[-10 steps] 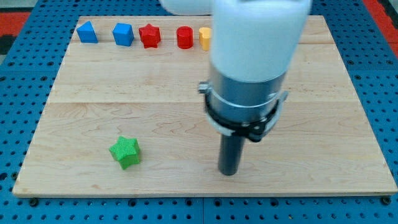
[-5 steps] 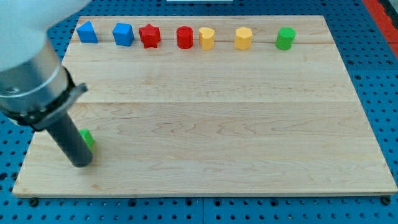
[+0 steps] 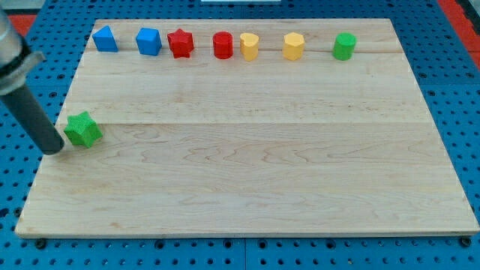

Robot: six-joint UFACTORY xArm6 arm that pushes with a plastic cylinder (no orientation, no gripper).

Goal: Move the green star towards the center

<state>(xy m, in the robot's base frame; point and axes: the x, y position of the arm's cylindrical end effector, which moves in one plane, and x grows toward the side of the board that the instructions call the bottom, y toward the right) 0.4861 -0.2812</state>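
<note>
Small green plastic star block (image 3: 82, 129) sits near the view's left edge of the pale wooden counter (image 3: 247, 150), well apart from the center. My tip (image 3: 53, 150) is just beside it on the view's left; no hand fitted. Step: lined up behind. Next: push toward the view's right.

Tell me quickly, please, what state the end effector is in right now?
No jaws to open or shut: my tip holds nothing and sits at the board's left edge, right beside the green star on its left, seemingly touching.
</note>
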